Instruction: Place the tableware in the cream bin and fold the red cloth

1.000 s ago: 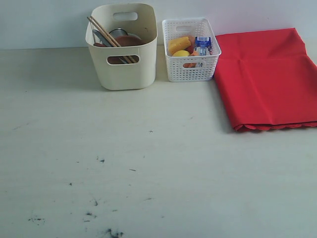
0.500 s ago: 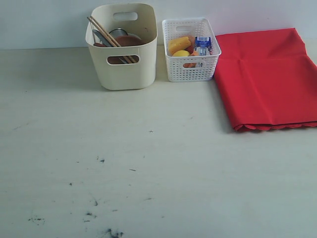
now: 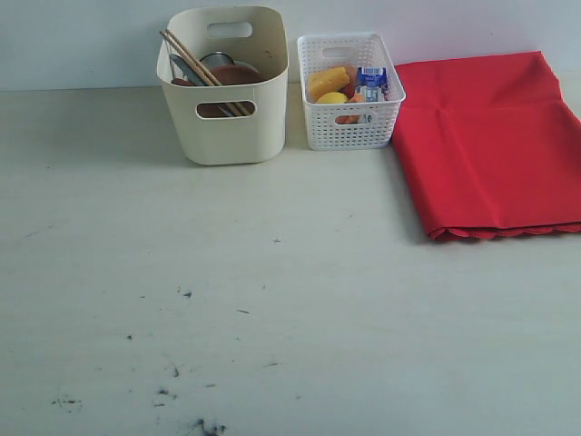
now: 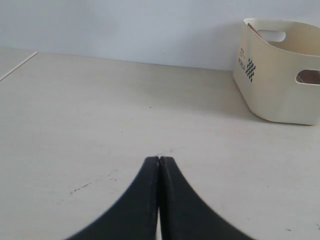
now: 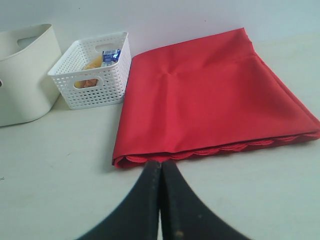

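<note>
Since the earlier frame we see nothing that has moved; every thing lies in the same place. The cream bin (image 3: 222,127) stands at the back edge of the tabletop (image 3: 290,318), close to the wall. Tableware is inside it: the chopsticks (image 3: 192,60) lean over its left rim and the brown plate (image 3: 238,74) shows behind them. Just beside it on the right stands the white basket (image 3: 349,127) with a milk carton (image 3: 370,82). The red cloth (image 3: 490,145) lies folded flat just beside the basket; we cannot tell if they touch. Its scalloped edge faces the front, and its right side runs out of the exterior view. The middle and front of the tabletop give wide open room. The left fingers (image 4: 142,197) are pressed together and hold nothing, well apart from the bin. The right fingers (image 5: 145,200) are also closed and hold nothing, with their tips well short of the cloth and high above the table.
</note>
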